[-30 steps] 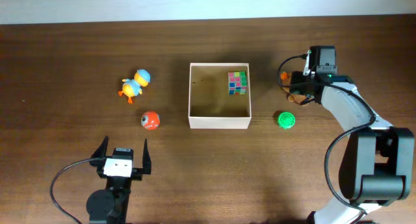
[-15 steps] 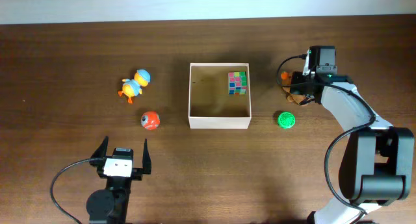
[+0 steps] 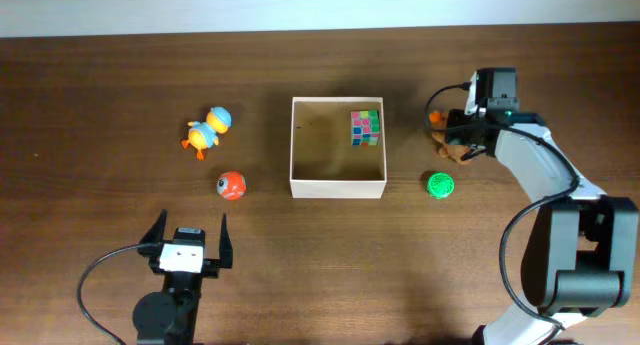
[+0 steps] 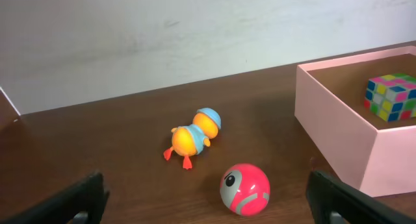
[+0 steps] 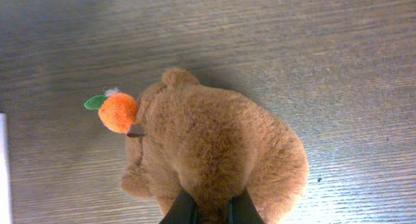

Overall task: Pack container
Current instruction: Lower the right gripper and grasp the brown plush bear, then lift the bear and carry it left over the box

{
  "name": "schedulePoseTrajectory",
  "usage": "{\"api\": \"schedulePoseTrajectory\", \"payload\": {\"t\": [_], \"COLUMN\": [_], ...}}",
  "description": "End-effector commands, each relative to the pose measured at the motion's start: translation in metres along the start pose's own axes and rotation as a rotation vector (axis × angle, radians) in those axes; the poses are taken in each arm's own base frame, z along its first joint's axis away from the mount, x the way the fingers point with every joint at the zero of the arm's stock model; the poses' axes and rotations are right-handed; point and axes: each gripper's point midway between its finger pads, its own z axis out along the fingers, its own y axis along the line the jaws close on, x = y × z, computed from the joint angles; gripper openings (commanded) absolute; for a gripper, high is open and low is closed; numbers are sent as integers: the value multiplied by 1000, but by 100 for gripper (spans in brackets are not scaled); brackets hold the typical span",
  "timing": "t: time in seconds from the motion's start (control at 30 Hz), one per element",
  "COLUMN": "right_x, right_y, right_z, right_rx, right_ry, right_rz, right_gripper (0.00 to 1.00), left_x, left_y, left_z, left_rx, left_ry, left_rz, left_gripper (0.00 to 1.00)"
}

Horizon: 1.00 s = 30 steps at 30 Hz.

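At 9 o'clock overhead from your right end effector [image 5: 209, 212] — clamped on the brown plush toy [image 5: 221, 152] — lies the container [image 3: 338, 189], so you should carry straight across the table [image 3: 100, 235].

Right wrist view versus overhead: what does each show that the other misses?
Only the right wrist view shows the fuzzy brown plush bear in full, the green leaf on its small orange fruit, and the right gripper pinched into the fur. Only the overhead shows the square cream-walled cardboard container holding a multicoloured puzzle cube, the orange-and-blue toy duck, red ball, green ball, and the open left gripper. Both show the bear and fruit, largely hidden under the gripper from overhead, on the dark wooden table.
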Motion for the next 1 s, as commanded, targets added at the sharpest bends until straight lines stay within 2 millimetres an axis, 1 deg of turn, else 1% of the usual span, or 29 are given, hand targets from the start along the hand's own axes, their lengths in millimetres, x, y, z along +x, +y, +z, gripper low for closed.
{"api": "schedulePoseTrajectory", "payload": {"t": [0.0,0.17,0.27,0.37,0.4,0.47,0.53,0.63,0.83,0.9,0.97], "right_x": [-40,-62,-73,-81,-83,-84,-83,-74,-45,-39,-36], "right_y": [13,19,28,50,60,76,99,129,200,218,231], "right_z": [-38,-75,-100,-128,-139,-154,-169,-180,-192,-191,-185], "right_rx": [-61,-91,-141,-257,-312,-388,-472,-551,-650,-645,-610], "right_ry": [-104,-145,-167,-189,-197,-210,-224,-224,-210,-217,-227], "right_rz": [5,2,-14,-79,-100,-144,-186,-263,-447,-485,-516], "right_gripper": [4,4,4,4,4,4,4,4,4,4,4], "left_x": [1,1,1,1,1,1,1,1,1,1,1], "left_y": [1,1,1,1,1,1,1,1,1,1,1], "left_z": [0,0,0,0,0,0,0,0,0,0,0], "left_rx": [-8,-8,-8,-8,-8,-8,-8,-8,-8,-8,-8], "left_ry": [-1,-1,-1,0,0,-1,-1,0,-1,-1,-1], "left_rz": [13,13,13,13,13,13,13,13,13,13,13], "left_gripper": [99,99,99,99,99,99,99,99,99,99,99]}}
